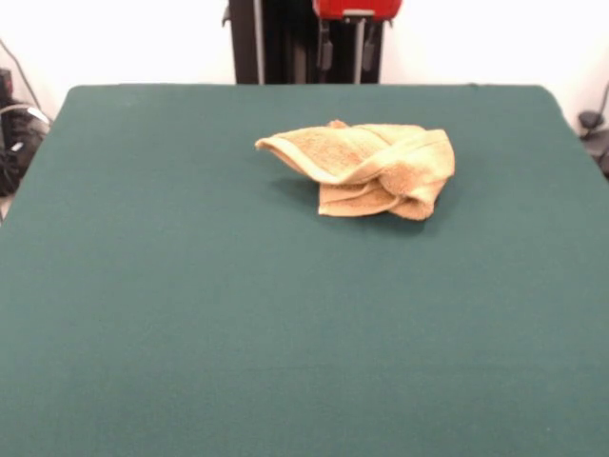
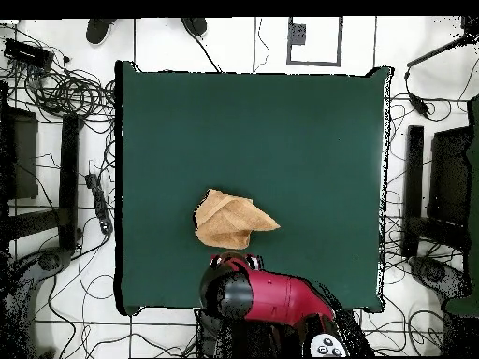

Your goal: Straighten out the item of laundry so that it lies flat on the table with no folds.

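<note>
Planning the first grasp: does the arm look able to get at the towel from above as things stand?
Probably yes. The towel lies crumpled on the table, on the side nearest the arm, with nothing on or around it. The arm is drawn back at the table's edge beside it.

The red and black arm (image 2: 271,294) is drawn back at its own side of the desk; from above, its thick red link runs level along that edge, ending in a rounded black joint; a pale panel with buttons sits on the link's other end, near the base. From the front, only a red housing (image 1: 357,9) shows at the top edge, with dark and grey parts hanging below it; whether these are the gripper cannot be told.
</note>
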Robot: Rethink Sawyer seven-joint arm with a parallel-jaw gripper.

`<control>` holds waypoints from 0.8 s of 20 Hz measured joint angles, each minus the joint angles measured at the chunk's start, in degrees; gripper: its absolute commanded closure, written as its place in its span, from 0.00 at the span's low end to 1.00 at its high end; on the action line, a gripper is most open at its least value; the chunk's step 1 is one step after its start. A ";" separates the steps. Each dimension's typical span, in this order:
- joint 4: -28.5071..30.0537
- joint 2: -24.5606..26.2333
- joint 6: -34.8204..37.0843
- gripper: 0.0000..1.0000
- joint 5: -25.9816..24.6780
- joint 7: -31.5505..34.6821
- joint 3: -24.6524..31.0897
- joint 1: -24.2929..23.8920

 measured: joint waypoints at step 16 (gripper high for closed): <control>-0.63 0.45 0.01 0.00 -0.19 0.00 0.22 -0.32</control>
